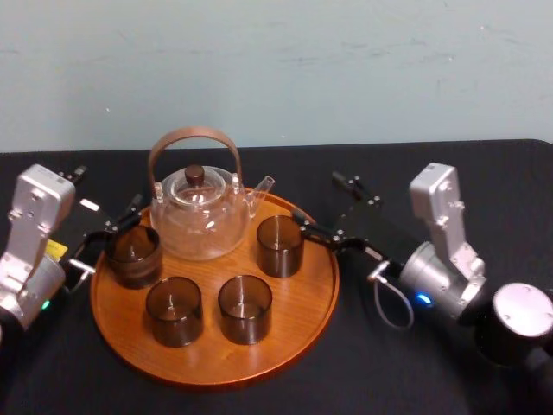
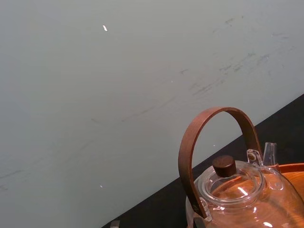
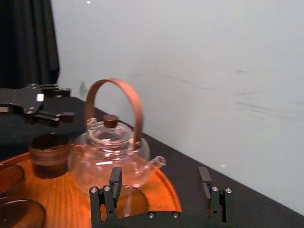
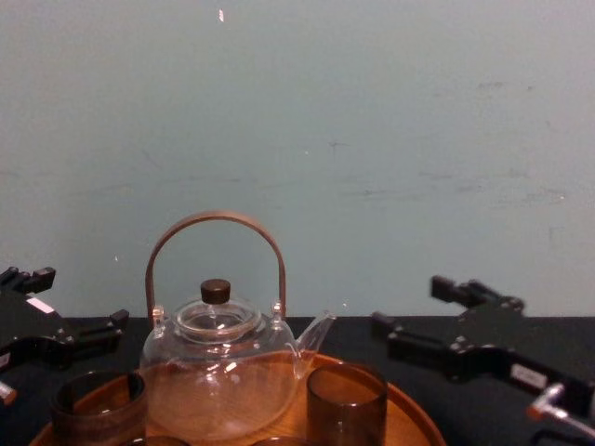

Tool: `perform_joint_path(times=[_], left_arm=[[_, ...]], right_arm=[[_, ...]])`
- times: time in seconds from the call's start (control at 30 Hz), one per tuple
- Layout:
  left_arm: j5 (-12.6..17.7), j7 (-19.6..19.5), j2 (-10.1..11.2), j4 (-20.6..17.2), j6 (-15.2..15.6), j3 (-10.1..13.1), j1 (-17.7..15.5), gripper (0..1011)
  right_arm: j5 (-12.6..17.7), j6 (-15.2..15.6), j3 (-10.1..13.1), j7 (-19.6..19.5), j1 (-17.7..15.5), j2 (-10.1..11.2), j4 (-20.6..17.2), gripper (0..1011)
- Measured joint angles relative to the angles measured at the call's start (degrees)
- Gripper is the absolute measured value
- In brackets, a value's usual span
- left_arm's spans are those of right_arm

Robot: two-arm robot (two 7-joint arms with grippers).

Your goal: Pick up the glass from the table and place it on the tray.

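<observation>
1. Nearest us, two dark smoky cylindrical glasses stand upright on the front of the large round orange-brown wooden tray [image 1: 298, 320]. The front-left glass [image 1: 174, 309] and the front-right glass [image 1: 244, 308] stand side by side, not touching.
2. Behind them, on the tray's right half, the right-hand glass [image 1: 280, 245] stands upright, just beside the teapot's belly and under its spout.
3. The back-left glass [image 1: 134, 255] stands upright on the tray, just inside its left rim. We therefore find all four glasses on the tray.
4. The left gripper [image 1: 112, 233] sits at the tray's left rim with its jaws spread wide. The back-left glass is just beside its fingers, and we cannot tell whether they touch it.
5. The right gripper [image 1: 316, 197] sits just off the tray's right rim, over the black table [image 1: 371, 380]. Its jaws are wide apart and hold nothing.
6. At the back of the tray stands the clear glass teapot [image 1: 199, 216], upright, with an arched brown wooden handle and a dark-knobbed lid.
7. The tray rests on the black table, and beyond that rises a pale grey-green wall [image 1: 276, 69].
</observation>
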Motion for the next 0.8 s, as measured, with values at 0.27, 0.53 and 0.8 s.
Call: perform_joint_path(times=[0.27, 0.53, 0.8], left_arm=[[0.0, 0.0, 0.0, 0.0, 0.0, 0.0, 0.0, 1001], [0.0, 0.0, 0.0, 0.0, 0.0, 0.0, 0.0, 1002], [0.0, 0.0, 0.0, 0.0, 0.0, 0.0, 0.0, 1001]], right_arm=[[0.56, 0.01, 3.0, -2.01, -2.54, 2.21, -2.5, 1002], [-0.89, -0.03, 5.53, -4.92, -4.97, 3.36, -3.36, 1003], [-1.62, -0.4, 7.99, -6.57, -6.81, 3.45, -3.22, 1002]])
